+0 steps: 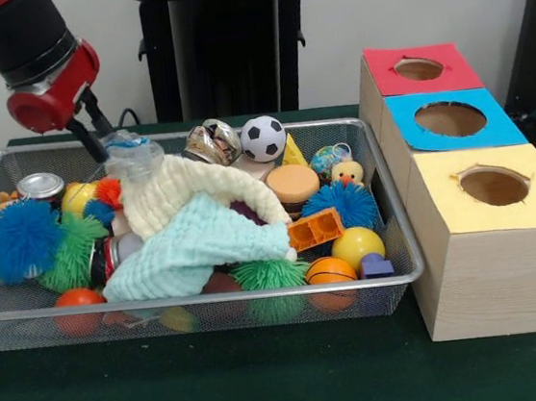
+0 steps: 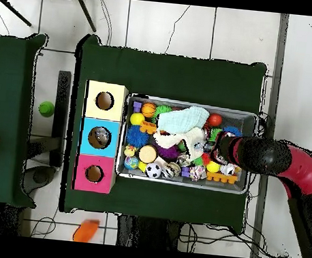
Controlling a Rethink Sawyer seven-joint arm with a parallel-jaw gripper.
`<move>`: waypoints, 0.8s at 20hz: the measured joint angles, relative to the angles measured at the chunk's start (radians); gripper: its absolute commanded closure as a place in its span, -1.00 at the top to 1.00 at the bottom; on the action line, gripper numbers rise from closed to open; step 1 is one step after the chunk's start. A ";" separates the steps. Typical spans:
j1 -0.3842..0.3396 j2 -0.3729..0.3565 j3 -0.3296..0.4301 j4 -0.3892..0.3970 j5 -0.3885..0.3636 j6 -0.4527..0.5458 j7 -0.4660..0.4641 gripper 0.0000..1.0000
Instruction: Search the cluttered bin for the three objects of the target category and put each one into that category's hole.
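Observation:
The silver wire-mesh bin [image 1: 192,302] sits on the green table, packed with toys. It also shows in the overhead view [image 2: 250,114]. My gripper [image 1: 106,141] hangs over the bin's far left corner, holding a clear plastic bottle [image 1: 133,159]. In the overhead view the gripper [image 2: 218,154] is over the bin's right part. A cream cloth [image 1: 184,186] and a mint cloth [image 1: 201,247] cover the middle toys. A soccer ball [image 1: 263,138], a yellow ball [image 1: 356,246] and an orange basketball [image 1: 330,271] lie in the open. The hole [image 1: 450,119] is in the blue-topped box [image 2: 99,137].
A red-topped box [image 1: 420,68] and a yellow-topped box [image 1: 494,186] flank the blue one, right of the bin. A blue fuzzy ball [image 1: 21,238], a green spiky ball [image 1: 269,276], an orange brick [image 1: 315,228] and a tin can [image 1: 41,186] also lie in the bin.

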 measured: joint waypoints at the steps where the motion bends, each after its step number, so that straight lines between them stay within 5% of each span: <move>1: 0.000 0.000 0.008 0.006 0.014 0.000 0.000 -1.00; 16: -0.001 0.000 0.095 0.082 0.139 0.000 0.000 -1.00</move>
